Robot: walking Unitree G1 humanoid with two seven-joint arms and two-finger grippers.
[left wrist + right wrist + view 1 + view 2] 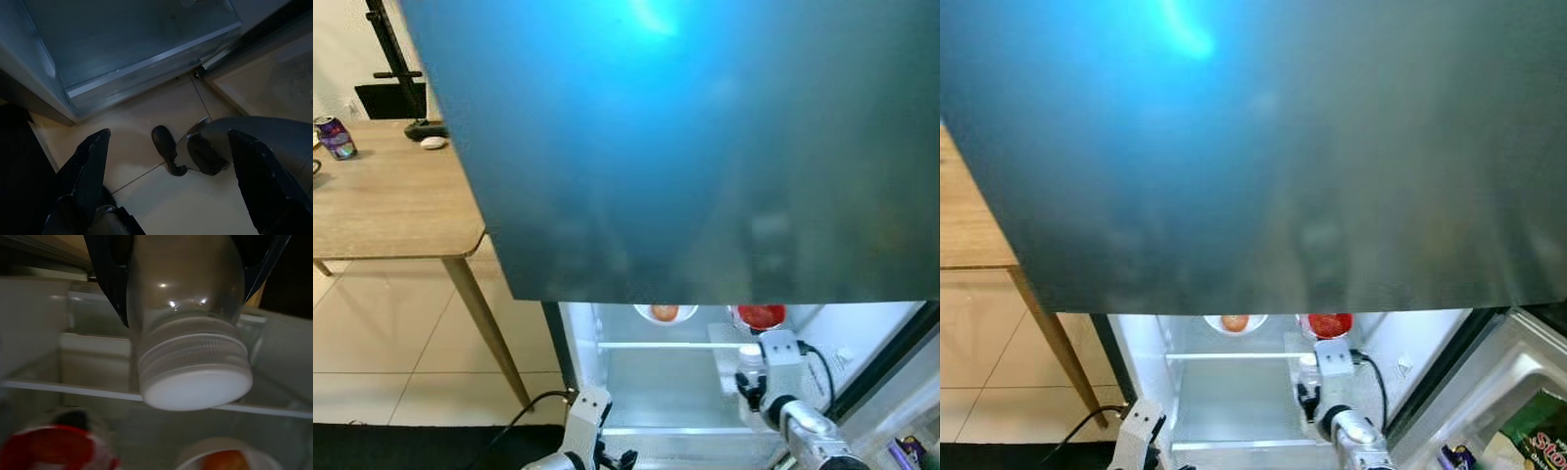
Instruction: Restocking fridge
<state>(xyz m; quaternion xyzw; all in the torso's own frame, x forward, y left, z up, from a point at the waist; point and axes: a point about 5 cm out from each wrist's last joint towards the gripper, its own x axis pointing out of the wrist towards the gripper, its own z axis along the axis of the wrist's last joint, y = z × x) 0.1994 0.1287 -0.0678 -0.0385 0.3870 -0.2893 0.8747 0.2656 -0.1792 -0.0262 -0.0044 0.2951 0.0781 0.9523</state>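
Note:
The fridge stands open below its dark teal top [705, 147]. My right gripper [188, 279] is inside it, shut on a clear bottle [186, 333] with a white cap [195, 387]. From the head, the bottle [750, 364] hangs just under the glass shelf [666, 345], on the right side of the compartment. A white bowl with an orange fruit [664, 312] and a red-lidded container [761, 315] sit on that shelf. Low by the fridge's front left corner is my left gripper [176, 176], open over the floor tiles with nothing between its fingers.
A wooden table [391, 206] stands to the left with a can [335, 137] and a white mouse [433, 143] on it. The fridge door [1489, 392] swings out to the right, with packets in its shelf. A clear drawer [127, 44] closes the fridge's bottom.

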